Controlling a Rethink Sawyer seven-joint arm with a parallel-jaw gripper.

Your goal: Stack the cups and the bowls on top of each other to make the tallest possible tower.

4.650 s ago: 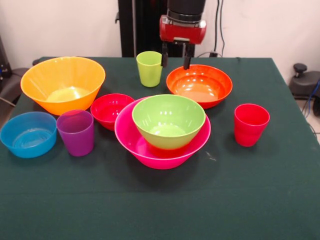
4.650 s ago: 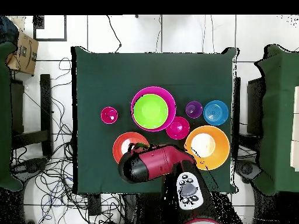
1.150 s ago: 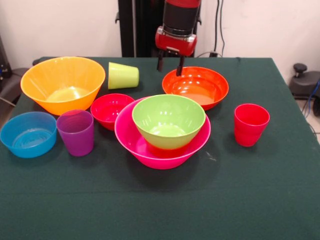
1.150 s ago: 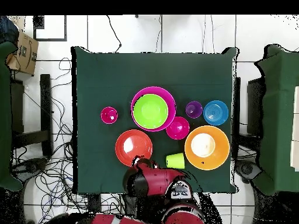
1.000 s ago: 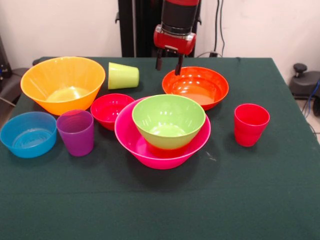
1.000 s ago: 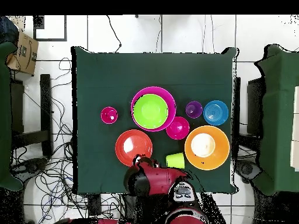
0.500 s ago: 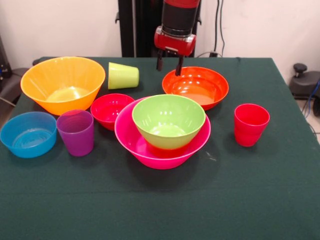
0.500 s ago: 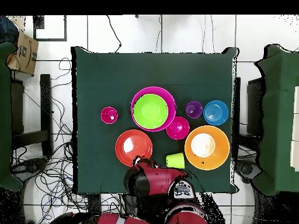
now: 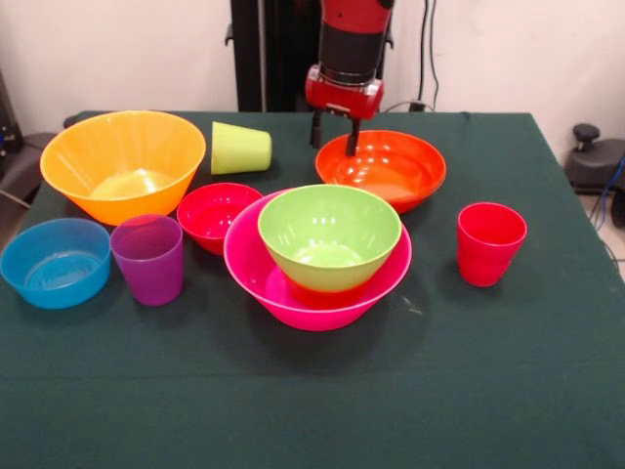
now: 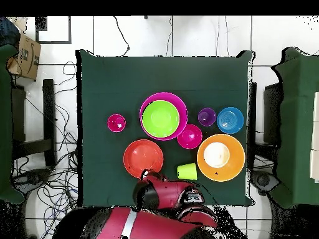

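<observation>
My gripper (image 9: 334,137) is open and empty, just above the far left rim of the orange-red bowl (image 9: 383,168). The tower is the green bowl (image 9: 329,234) nested in the wide pink bowl (image 9: 293,293), with a reddish patch showing beneath the green one. The lime green cup (image 9: 241,148) lies on its side beside the yellow-orange bowl (image 9: 122,161). The small red bowl (image 9: 217,210), purple cup (image 9: 148,259), blue bowl (image 9: 56,261) and red cup (image 9: 489,242) stand apart. In the overhead view the arm (image 10: 165,193) covers the gripper beside the orange-red bowl (image 10: 143,158).
Everything sits on a dark green tablecloth (image 9: 312,410). The overhead view shows the pink bowl's rim (image 10: 163,94), cables on the floor and a cardboard box (image 10: 25,56) off the table's corner.
The gripper has come down a little and shifted slightly toward the orange-red bowl, still open. The arm's red link has swung into the overhead view's bottom. The bowls and cups have not moved.
</observation>
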